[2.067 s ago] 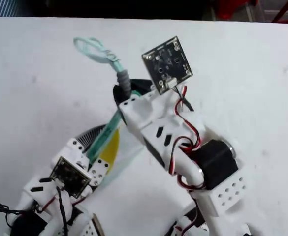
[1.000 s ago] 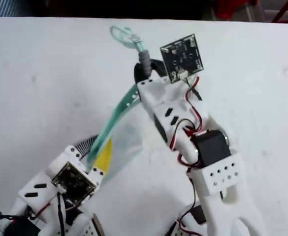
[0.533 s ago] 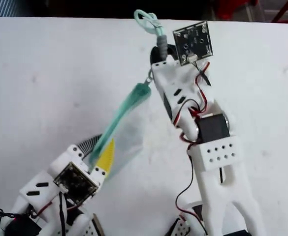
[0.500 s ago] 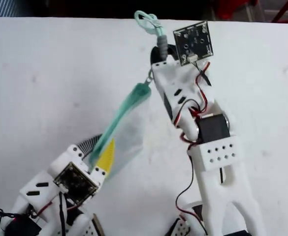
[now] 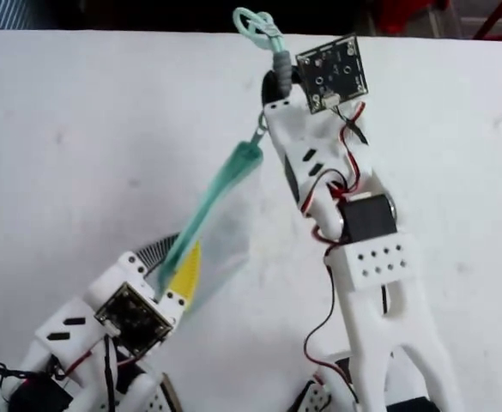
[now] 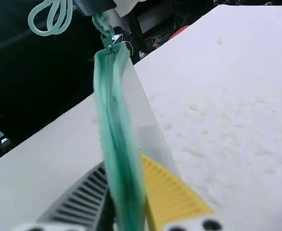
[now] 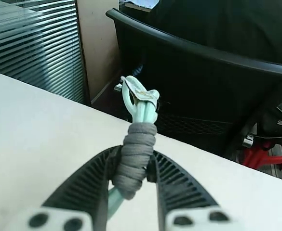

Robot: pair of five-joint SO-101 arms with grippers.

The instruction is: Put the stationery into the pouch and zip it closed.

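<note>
Right wrist view has my right tool (image 7: 135,161) clamped on the grey-wrapped zip pull (image 7: 140,137), while the left tool (image 6: 127,202) pinches the pouch (image 6: 119,144) at its near end. I judge this keeps the green zip taut, with the slider at the far end and seemingly closed. The pouch stretches between them over the white counter (image 5: 79,129). Beyond stand a black chair (image 7: 203,62) and window blinds (image 7: 30,38).

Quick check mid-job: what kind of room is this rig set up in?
Probably an office. The arms work on a white table. Past its far edge stand a black office chair and slatted window blinds.
</note>
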